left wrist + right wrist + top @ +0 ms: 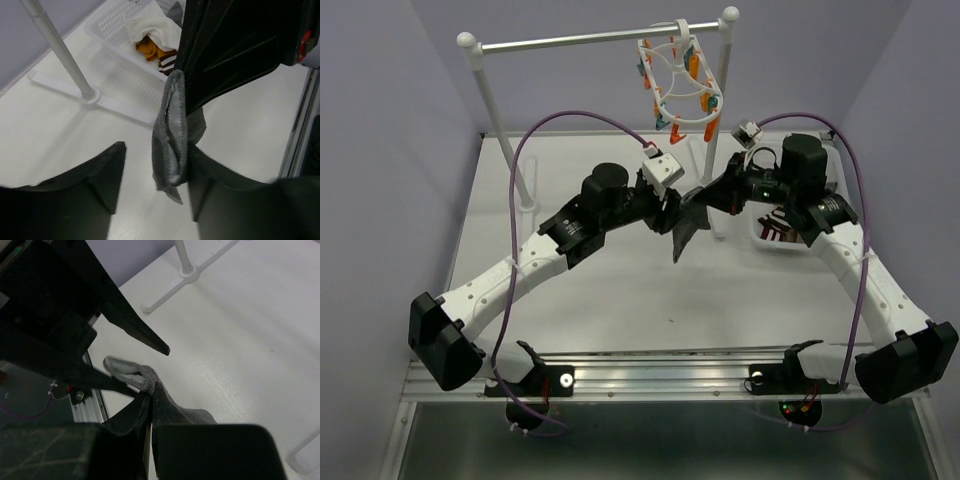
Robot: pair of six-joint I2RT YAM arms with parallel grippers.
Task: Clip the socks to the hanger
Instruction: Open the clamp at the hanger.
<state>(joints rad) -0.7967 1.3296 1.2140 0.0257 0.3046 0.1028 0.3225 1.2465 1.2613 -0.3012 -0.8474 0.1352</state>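
Lab bench (620,300): aluminium rail (660,375), plain walls (380,120).

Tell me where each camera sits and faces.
Top external: above and behind the robot, looking down on the left arm, right arm and hanger.
Left wrist: looks past the open left pincer at the grey sock and basket.
Right wrist: looks along the right pincer, shut on that sock.
Both wrists share the grey sock.
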